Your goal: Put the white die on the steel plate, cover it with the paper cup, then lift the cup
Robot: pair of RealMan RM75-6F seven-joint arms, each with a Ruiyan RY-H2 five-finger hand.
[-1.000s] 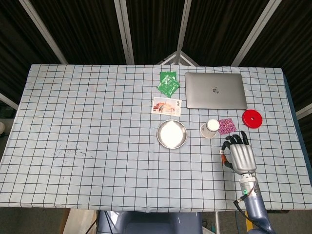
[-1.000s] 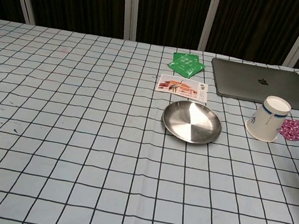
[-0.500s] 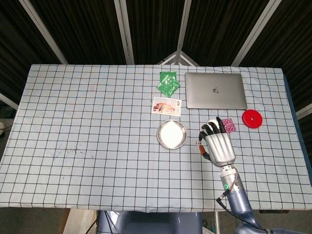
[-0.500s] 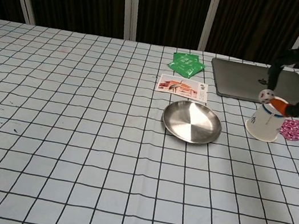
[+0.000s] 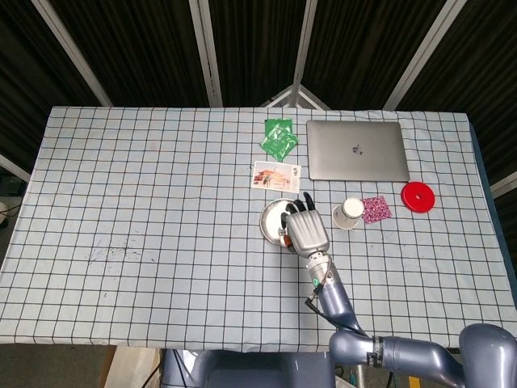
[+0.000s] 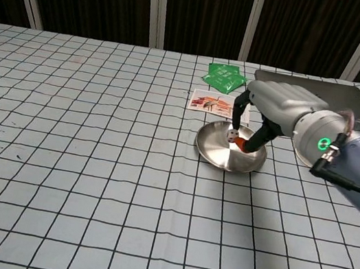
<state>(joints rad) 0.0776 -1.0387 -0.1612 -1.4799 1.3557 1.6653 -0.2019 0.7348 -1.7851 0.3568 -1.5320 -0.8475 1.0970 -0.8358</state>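
My right hand (image 5: 304, 230) hangs over the steel plate (image 5: 270, 218), covering its right part in the head view. In the chest view this hand (image 6: 275, 108) pinches the white die (image 6: 233, 137) between thumb and a finger, low over the steel plate (image 6: 210, 151); I cannot tell whether the die touches it. The paper cup (image 5: 349, 212) stands upside down on the cloth just right of the plate, apart from the hand. In the chest view the arm hides the cup. The left hand shows in neither view.
A grey laptop (image 5: 355, 150) lies shut behind the cup. A pink patterned square (image 5: 376, 209) and a red disc (image 5: 418, 196) lie to the cup's right. A picture card (image 5: 276, 176) and green packets (image 5: 279, 137) lie behind the plate.
My right hand has carried the die leftward, from the table's right side past the cup to just over the plate. The cup and plate have not moved.
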